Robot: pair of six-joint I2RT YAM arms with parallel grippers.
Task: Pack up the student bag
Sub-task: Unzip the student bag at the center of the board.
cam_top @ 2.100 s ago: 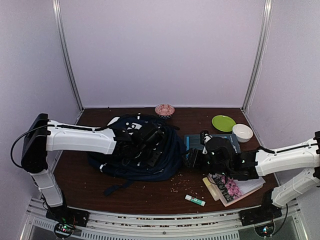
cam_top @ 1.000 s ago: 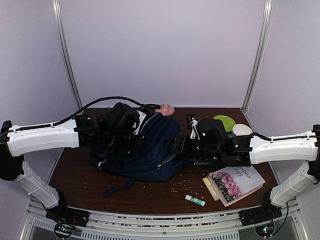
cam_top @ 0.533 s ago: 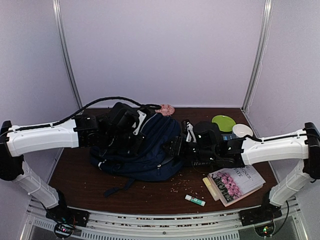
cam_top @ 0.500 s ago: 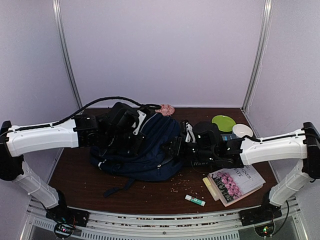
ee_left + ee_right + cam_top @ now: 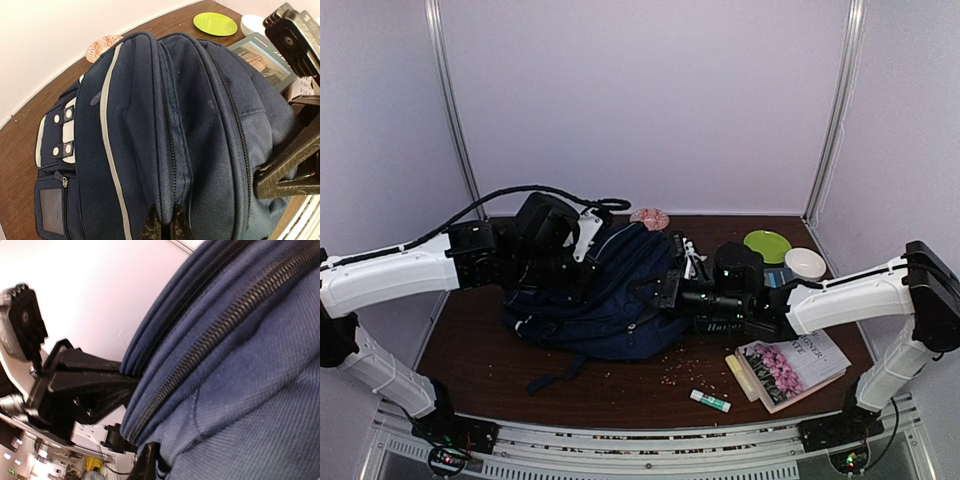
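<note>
The navy-blue student bag lies in the middle of the table, its top lifted between both arms. My left gripper is at its upper left side. In the left wrist view this gripper is shut on a fold of bag fabric beside a zipper. My right gripper is at the bag's right rim. The right wrist view shows one dark finger against the blue fabric, which runs between the jaws and hides the other finger.
A flowered book and a glue stick lie front right. Behind the right arm are a dark notebook, a green plate and a white bowl. A pink dish sits at the back. Crumbs dot the table.
The right gripper has moved left onto the bag's rim and closed on the fabric. The left arm has drawn back to the left, still holding the bag's top.
</note>
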